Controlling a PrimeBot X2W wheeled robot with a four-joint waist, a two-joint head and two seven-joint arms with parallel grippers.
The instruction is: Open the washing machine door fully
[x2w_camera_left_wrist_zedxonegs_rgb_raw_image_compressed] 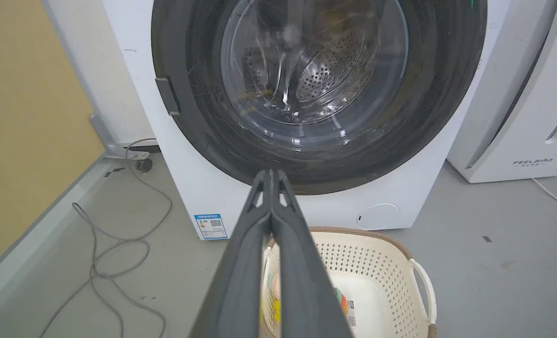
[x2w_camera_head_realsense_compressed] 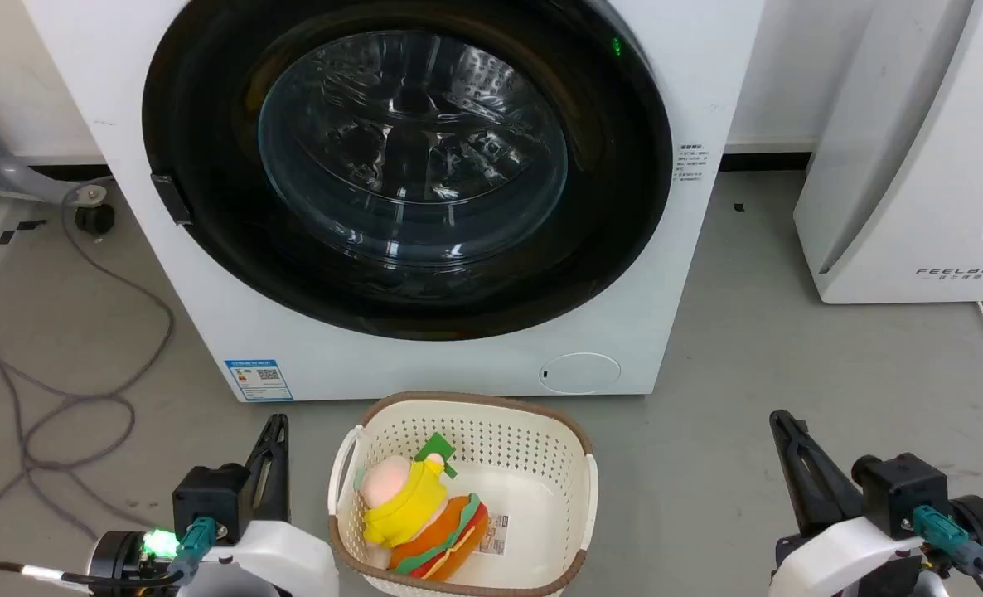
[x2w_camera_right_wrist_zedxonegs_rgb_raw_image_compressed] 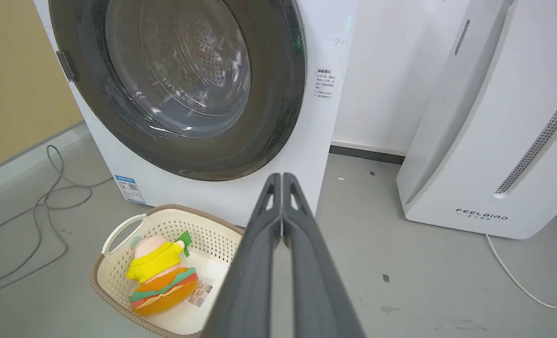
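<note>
While looking straight at the washing machine door (x2w_camera_head_realsense_compressed: 409,166), can confirm: shut flush against the front of the white washing machine (x2w_camera_head_realsense_compressed: 425,365), glossy black ring round a clear glass bowl, with steel drum visible through it. Right below on the grey floor, just in front of the machine, got a cream perforated basket (x2w_camera_head_realsense_compressed: 541,448) with a burger plush (x2w_camera_head_realsense_compressed: 433,531) inside. Parked low either side of that, well apart from the door: left gripper (x2w_camera_head_realsense_compressed: 274,431) and right gripper (x2w_camera_head_realsense_compressed: 786,427), both with fingers pressed together, gripping nothing. Off to the right, white FEELBIRD appliance (x2w_camera_head_realsense_compressed: 914,166).
</note>
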